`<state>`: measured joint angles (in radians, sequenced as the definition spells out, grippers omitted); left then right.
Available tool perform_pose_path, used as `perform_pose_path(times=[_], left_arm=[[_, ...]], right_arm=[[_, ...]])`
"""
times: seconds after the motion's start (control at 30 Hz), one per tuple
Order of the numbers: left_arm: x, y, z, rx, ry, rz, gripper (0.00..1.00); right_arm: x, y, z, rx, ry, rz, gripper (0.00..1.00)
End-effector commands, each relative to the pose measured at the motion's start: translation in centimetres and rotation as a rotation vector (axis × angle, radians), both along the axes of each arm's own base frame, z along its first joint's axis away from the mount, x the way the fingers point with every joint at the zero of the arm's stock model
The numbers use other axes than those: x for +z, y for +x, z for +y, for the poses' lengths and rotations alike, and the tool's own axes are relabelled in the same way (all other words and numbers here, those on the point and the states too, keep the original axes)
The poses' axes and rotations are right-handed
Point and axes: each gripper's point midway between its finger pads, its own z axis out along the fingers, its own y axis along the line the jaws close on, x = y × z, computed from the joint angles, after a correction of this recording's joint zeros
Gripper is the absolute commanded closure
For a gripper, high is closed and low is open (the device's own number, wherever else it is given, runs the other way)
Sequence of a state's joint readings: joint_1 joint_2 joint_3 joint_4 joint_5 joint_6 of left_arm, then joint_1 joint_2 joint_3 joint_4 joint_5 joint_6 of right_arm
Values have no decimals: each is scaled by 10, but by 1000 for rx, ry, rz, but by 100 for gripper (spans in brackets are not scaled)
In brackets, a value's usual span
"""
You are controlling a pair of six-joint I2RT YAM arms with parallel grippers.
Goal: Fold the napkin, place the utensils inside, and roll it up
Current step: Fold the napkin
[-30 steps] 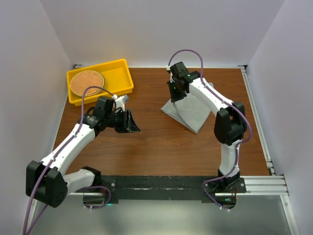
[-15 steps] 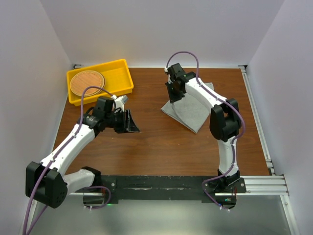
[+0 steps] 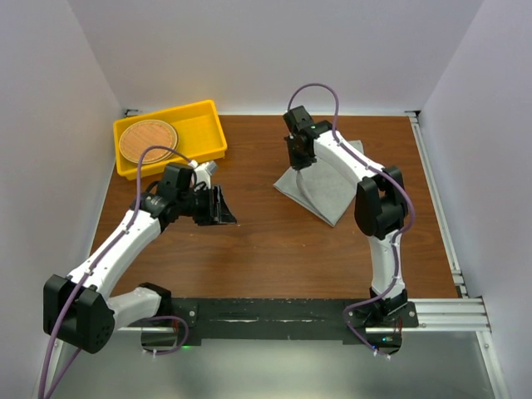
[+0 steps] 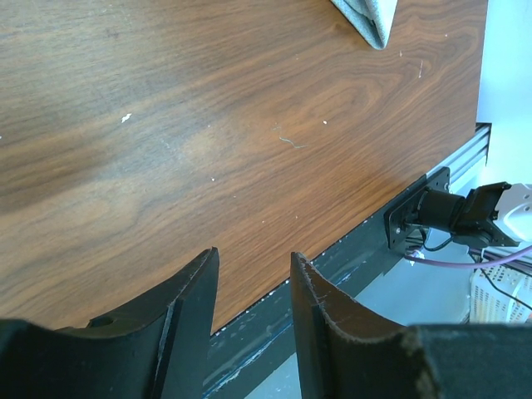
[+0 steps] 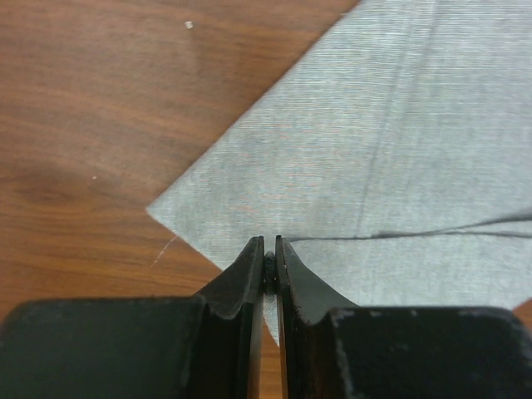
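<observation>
The left arm (image 3: 125, 237) reached forward from its base with the elbow low. Its wrist was turned so the left gripper (image 3: 221, 206) pointed rightward, fingers (image 4: 187, 307) parted with nothing between them. The right arm (image 3: 378, 208) stretched far forward, its forearm angled to the left. The right gripper (image 3: 299, 160) pointed down, fingers (image 5: 241, 283) pressed almost together, pinching a thin edge of the napkin (image 5: 399, 125).

- napkin (image 3: 328, 189) is showing plain mid-grey, with fine weave lines
- table (image 3: 274, 241) is showing dark brown wood grain and a few white specks
- tray (image 3: 205, 125) is showing bright yellow
- woven disc (image 3: 147, 141) is showing tan-brown rings
- left hand (image 4: 253, 266) and right hand (image 5: 268, 246) are showing black
- left arm (image 3: 116, 245) and right arm (image 3: 349, 162) are showing white with black joints
- cables (image 3: 314, 86) are showing purple
</observation>
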<state>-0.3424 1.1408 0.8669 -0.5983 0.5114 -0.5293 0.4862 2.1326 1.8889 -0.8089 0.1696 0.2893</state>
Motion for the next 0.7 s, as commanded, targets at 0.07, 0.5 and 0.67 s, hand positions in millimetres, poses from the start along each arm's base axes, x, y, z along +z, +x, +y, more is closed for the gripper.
perform_pose_path(times=[0.07, 0.5, 0.67], left_arm=[[17, 11, -2, -18, -8, -62, 55], [14, 12, -1, -31, 6, -62, 55], [10, 8, 1, -26, 9, -53, 55]], right_arm=[[63, 7, -25, -121, -51, -153, 89], [89, 6, -45, -236, -75, -248, 88], [65, 12, -24, -207, 2, -221, 86]])
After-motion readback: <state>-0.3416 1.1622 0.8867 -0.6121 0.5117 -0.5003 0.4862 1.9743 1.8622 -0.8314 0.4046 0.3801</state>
